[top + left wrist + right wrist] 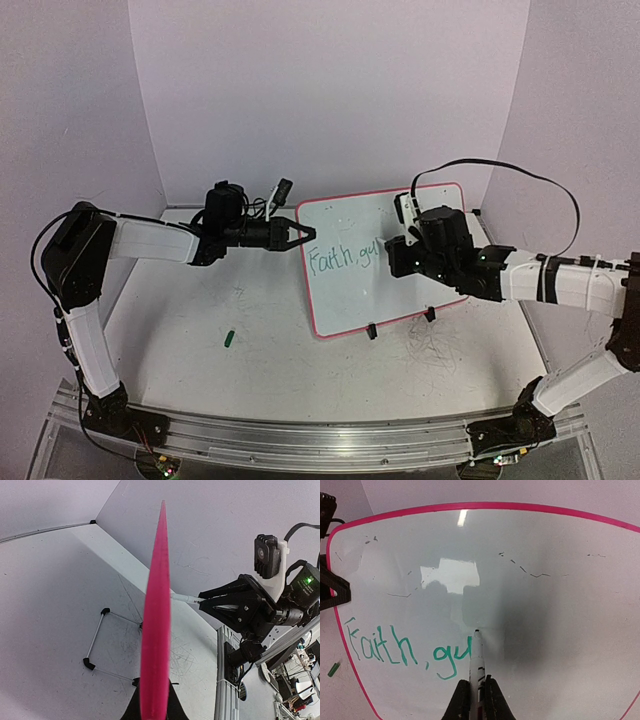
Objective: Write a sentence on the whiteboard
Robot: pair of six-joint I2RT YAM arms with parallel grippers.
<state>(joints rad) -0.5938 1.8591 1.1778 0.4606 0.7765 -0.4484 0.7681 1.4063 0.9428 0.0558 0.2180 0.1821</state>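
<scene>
Writing is midway. The right gripper (477, 692) is clamped on a marker (477, 655), whose tip touches the whiteboard (555, 610) straight ahead, at the end of the sentence (405, 650), which so far reads "Faith, gu". The left gripper (298, 236) pinches the board's edge. The next move probably calls for steady rightward strokes with even pressure.

I see plain pale lilac walls (330, 90) boxing the cell in on three sides, evenly lit. The white tabletop (200, 300) is scuffed with dark scribbles, and an aluminium rail (300, 435) runs along its near edge.
</scene>
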